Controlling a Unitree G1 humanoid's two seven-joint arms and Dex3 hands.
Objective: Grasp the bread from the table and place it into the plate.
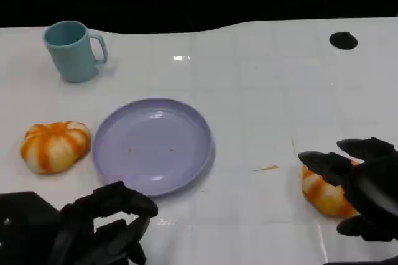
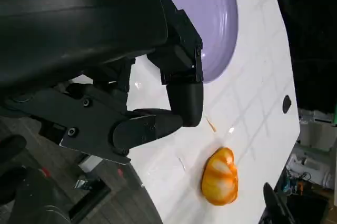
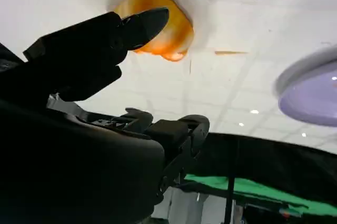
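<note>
Two orange-and-white breads lie on the white table. One bread (image 1: 55, 145) sits left of the purple plate (image 1: 153, 144), which holds nothing. The other bread (image 1: 322, 193) (image 2: 220, 177) (image 3: 171, 33) lies at the right, below the spread fingers of my right hand (image 1: 359, 185). Those fingers reach over its far side and the thumb hovers by its near side, with no firm grip shown. In the right wrist view one fingertip (image 3: 150, 20) overlaps the bread. My left hand (image 1: 104, 224) (image 2: 158, 92) hovers near the table's front left, fingers curled in on nothing.
A teal mug (image 1: 73, 50) stands at the back left. A black round spot (image 1: 343, 40) marks the far right of the table. A thin orange sliver (image 1: 266, 168) lies between the plate and the right bread. Beyond the table's far edge it is dark.
</note>
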